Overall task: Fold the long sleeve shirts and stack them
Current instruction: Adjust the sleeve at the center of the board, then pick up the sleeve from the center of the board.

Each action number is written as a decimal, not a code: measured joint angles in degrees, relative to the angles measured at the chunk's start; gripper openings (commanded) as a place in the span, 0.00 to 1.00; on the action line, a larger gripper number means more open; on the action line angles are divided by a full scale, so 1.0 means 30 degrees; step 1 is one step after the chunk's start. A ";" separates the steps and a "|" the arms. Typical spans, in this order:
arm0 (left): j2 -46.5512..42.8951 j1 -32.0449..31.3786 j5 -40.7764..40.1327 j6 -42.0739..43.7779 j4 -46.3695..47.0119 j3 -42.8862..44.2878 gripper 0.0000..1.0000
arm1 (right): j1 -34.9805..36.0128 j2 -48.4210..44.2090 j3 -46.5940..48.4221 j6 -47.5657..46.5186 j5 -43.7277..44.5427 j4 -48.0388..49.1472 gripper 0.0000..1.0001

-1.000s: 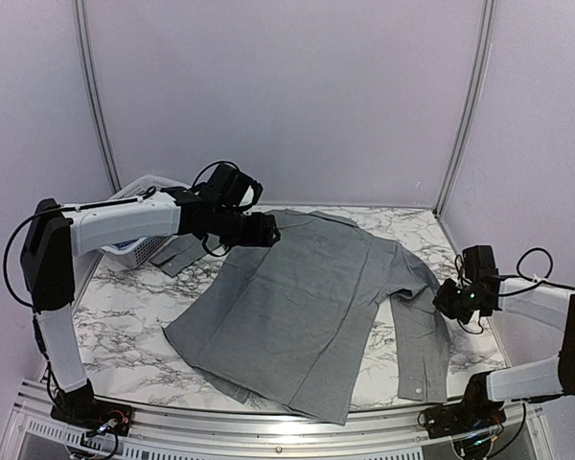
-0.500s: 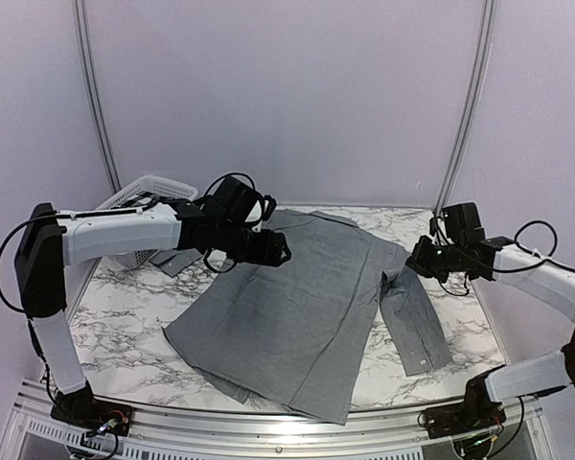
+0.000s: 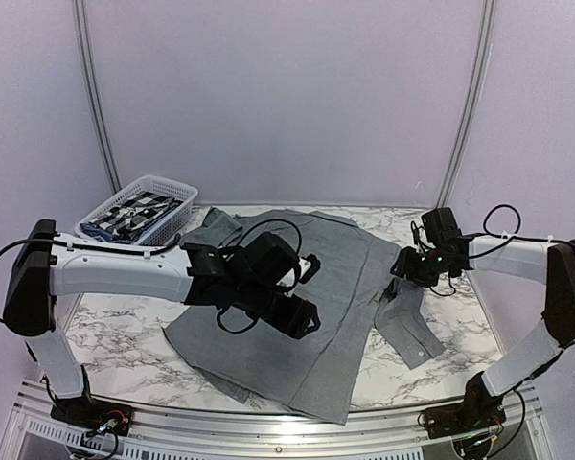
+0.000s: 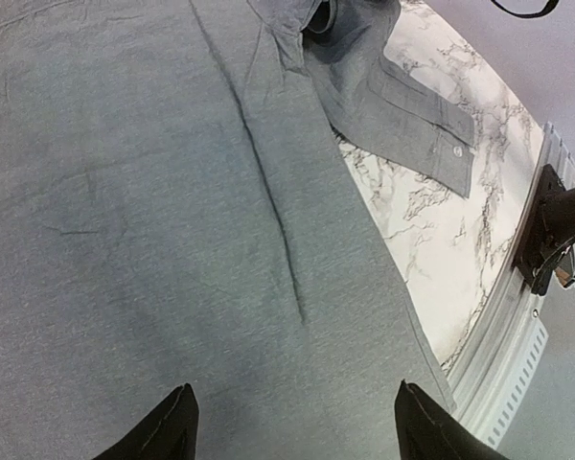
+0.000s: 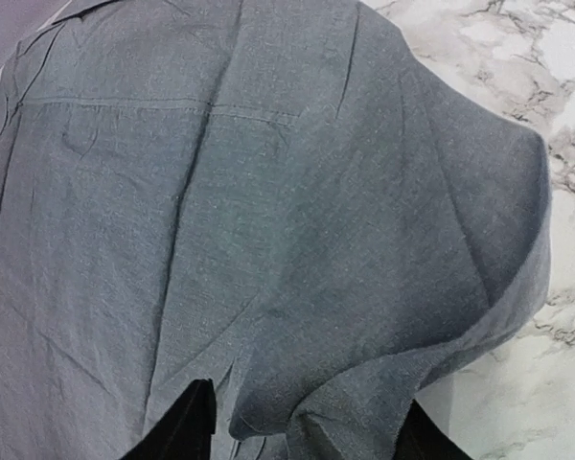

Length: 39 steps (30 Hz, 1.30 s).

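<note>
A plain mid-grey long sleeve shirt (image 3: 350, 287) lies spread over the marble table. Its right sleeve is doubled back, with the cuff (image 3: 414, 340) pointing toward the front right. My left gripper (image 3: 305, 321) hovers open over the shirt's lower middle; in the left wrist view its gripper (image 4: 297, 429) frames flat grey cloth (image 4: 172, 192) with nothing between the fingers. My right gripper (image 3: 405, 265) stands open at the shirt's right shoulder. In the right wrist view a bunched fold of the sleeve (image 5: 393, 383) lies between its spread fingers (image 5: 187, 426).
A white basket (image 3: 139, 206) holding a checked garment stands at the back left. The shirt's other sleeve (image 3: 216, 228) trails toward it. The table's (image 3: 125, 326) front edge carries a metal rail (image 3: 268, 422). Purple walls close in on both sides.
My left arm swung from the collar down over the shirt's lower middle. My right gripper carried the sleeve back and inward, then opened; the sleeve now lies doubled.
</note>
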 measured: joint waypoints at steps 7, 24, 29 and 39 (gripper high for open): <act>0.0714 -0.0860 -0.0561 -0.0204 0.0095 0.0889 0.72 | 0.0022 -0.1508 -0.0896 -0.0801 0.1056 -0.0291 0.88; 0.1392 -0.0889 -0.1530 -0.0583 0.0131 0.0911 0.73 | 0.0058 -0.6921 -0.4204 0.2528 0.3461 -0.4546 0.68; 0.1392 -0.0889 -0.1668 -0.0481 0.0189 0.0911 0.73 | 0.1209 -0.6914 -0.4947 0.3228 0.3315 -0.5836 0.64; 0.1392 -0.0889 -0.1829 -0.0219 0.0444 0.0823 0.73 | 0.4328 -0.6907 -0.5690 0.5442 0.4153 -0.7584 0.64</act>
